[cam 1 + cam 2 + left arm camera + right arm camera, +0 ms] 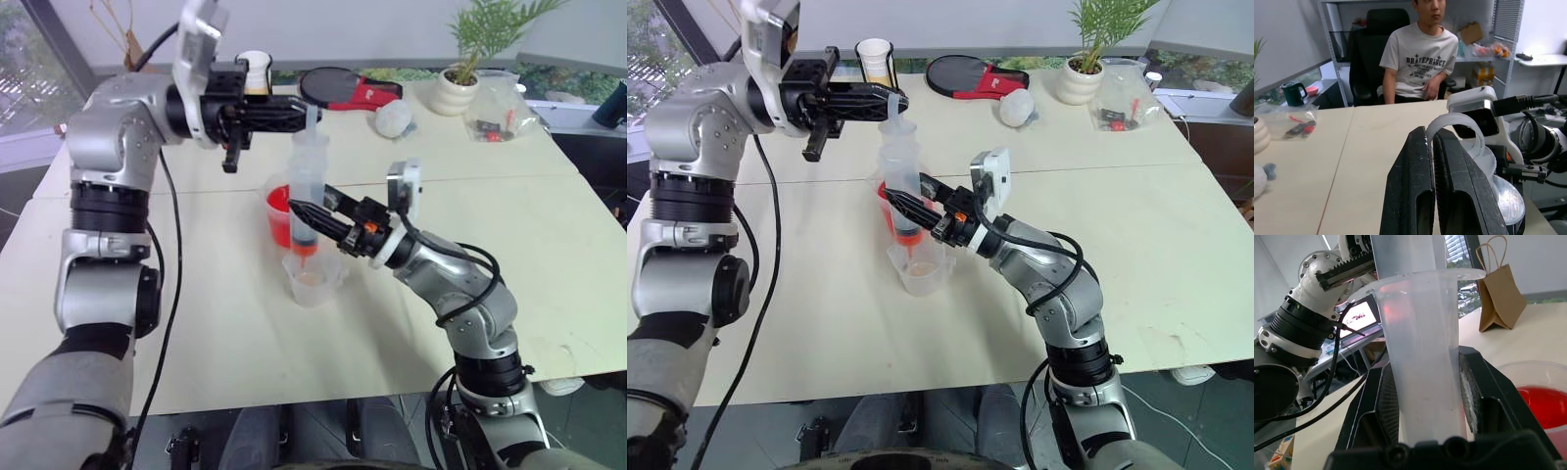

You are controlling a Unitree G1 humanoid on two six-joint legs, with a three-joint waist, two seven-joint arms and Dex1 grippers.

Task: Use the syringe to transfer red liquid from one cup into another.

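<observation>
Syringe stands upright over your small cup, tip down, beside the big cup on the bench. Your right gripper squeezes its barrel. Your left gripper pinches the plunger top.

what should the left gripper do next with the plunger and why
Probably press the plunger slowly down. The right gripper holds the syringe upright with its orange tip over the smaller cup, which has only a thin orange film at the bottom. The left gripper is shut on the plunger's top, and the larger cup behind holds the red liquid.
</observation>
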